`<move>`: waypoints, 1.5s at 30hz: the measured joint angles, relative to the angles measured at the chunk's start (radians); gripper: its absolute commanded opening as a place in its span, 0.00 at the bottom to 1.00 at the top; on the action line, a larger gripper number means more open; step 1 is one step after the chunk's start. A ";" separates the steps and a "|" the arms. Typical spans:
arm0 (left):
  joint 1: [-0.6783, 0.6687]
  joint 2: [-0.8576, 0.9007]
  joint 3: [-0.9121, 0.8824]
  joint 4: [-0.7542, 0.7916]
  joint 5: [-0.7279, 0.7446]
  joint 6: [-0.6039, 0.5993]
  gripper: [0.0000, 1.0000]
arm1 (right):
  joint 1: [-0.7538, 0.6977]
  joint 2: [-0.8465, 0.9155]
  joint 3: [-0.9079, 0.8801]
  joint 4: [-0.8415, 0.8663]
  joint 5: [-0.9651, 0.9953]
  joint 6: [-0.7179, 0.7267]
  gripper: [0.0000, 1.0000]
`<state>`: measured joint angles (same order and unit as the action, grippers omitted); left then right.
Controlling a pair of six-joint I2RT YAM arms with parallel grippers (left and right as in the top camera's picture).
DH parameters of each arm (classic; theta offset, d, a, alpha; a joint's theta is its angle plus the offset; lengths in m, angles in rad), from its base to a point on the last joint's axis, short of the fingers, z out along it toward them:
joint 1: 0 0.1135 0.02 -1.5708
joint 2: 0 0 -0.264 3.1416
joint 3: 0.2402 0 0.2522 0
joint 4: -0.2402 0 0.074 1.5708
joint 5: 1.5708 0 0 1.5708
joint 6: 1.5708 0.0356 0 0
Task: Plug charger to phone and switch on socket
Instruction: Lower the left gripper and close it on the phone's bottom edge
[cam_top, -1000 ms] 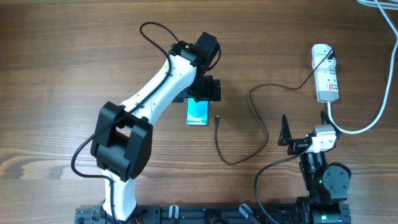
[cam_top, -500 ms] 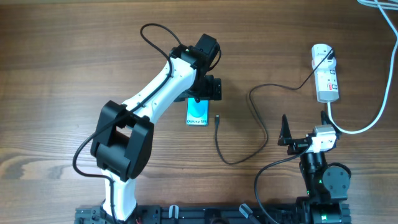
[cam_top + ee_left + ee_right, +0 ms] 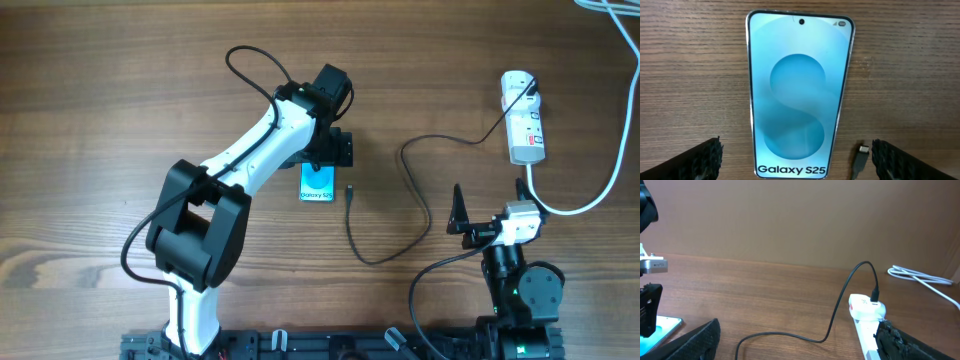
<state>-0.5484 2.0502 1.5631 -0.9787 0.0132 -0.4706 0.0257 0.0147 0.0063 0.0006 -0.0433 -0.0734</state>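
Note:
The phone lies flat on the table with its cyan screen up; in the left wrist view it fills the middle, "Galaxy S25" at the near end. My left gripper is open and hovers over the phone, one finger on each side, empty. The charger's metal-tipped plug lies on the wood just right of the phone's near end, close to the right finger; it also shows from overhead. The black cable loops to the white socket. My right gripper is open, held well above the table near the socket.
A thick white cord runs from the socket to a coil at the far right of the table, and shows in the right wrist view. The left arm's body stretches across the left half of the table.
The left arm has lowered slightly over the phone's far end. The right arm, phone, cable and socket have not moved.

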 measured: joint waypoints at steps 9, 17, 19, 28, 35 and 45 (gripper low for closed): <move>-0.043 0.059 0.000 0.024 -0.043 -0.006 1.00 | 0.000 0.000 0.000 0.000 0.000 0.000 1.00; -0.037 0.080 -0.002 0.045 -0.047 -0.006 1.00 | 0.000 0.000 0.000 0.000 0.000 0.000 1.00; -0.032 0.080 -0.002 0.045 -0.047 -0.006 1.00 | 0.000 0.000 0.000 0.000 0.000 0.000 1.00; 0.001 0.080 -0.002 0.045 -0.048 -0.006 1.00 | 0.000 0.000 0.000 0.000 0.000 0.000 1.00; 0.002 0.080 -0.002 0.045 -0.050 -0.006 1.00 | 0.000 0.000 0.000 0.000 0.000 0.000 1.00; 0.002 0.080 -0.002 0.048 -0.045 -0.006 1.00 | 0.000 0.000 0.000 0.000 0.000 0.000 1.00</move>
<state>-0.5468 2.1300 1.5612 -0.9310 -0.0315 -0.4770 0.0257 0.0147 0.0063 0.0006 -0.0433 -0.0734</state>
